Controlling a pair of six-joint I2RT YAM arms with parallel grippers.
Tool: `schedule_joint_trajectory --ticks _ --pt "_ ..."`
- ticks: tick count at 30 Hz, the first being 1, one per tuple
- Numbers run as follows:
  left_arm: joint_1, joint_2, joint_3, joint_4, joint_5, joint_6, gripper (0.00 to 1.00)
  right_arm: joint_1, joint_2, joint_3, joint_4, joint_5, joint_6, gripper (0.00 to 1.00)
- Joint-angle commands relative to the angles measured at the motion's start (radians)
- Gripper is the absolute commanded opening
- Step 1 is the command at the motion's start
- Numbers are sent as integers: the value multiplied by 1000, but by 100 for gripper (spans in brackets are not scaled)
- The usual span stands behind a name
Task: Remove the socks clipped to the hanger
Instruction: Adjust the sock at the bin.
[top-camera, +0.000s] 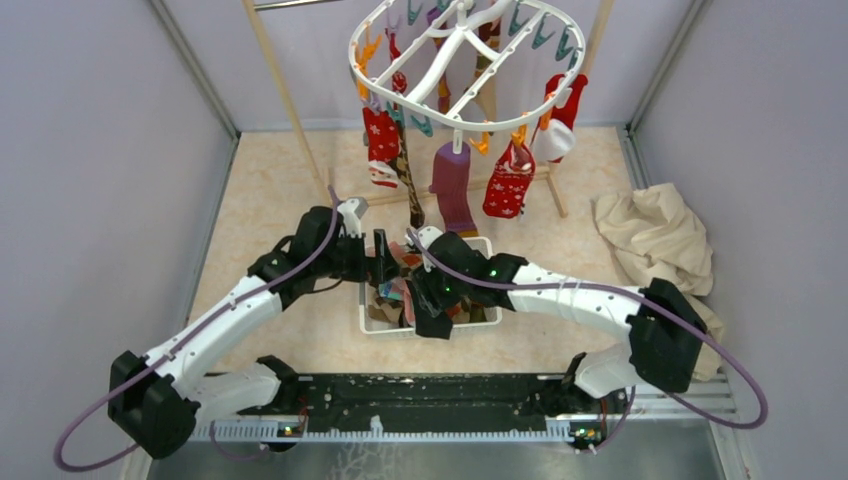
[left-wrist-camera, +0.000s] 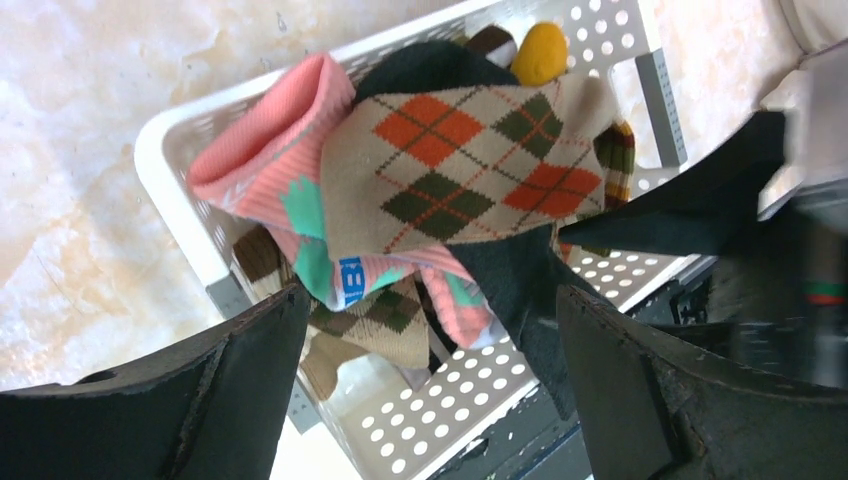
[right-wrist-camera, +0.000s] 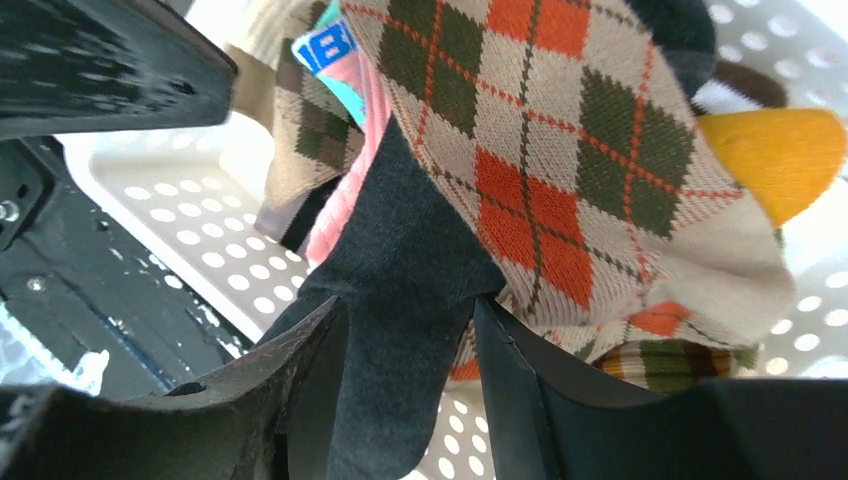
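Over the counter's (top-camera: 270, 200) far edge, light, limp socks (top-camera: 508, 185) hang from the hanger (top-camera: 353, 55), likely best pinched near the cuff; left fingers (left-wrist-camera: 230, 400) gape, right fingers (right-wrist-camera: 560, 400) clamp a dark sock (right-wrist-camera: 400, 280) above the basket (left-wrist-camera: 160, 150).

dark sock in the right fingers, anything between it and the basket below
Nothing visible. The dark sock hangs from the right fingers directly over the white basket, touching the argyle sock piled inside.

Top external: high behind the arm bases (top-camera: 255, 385), facing down and far. Both wrist cameras: very close, facing into the white basket (left-wrist-camera: 160, 150), which all three views share.
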Motion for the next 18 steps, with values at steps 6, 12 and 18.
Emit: schedule_joint_trajectory --ticks 6,12,18 --pt "0 107 102 73 -6 34 99 8 225 39 92 87 121 49" --pt "-1 130 103 94 -1 35 99 7 239 45 37 316 162 49" --pt "0 187 76 159 16 18 99 -20 173 45 3 430 164 51"
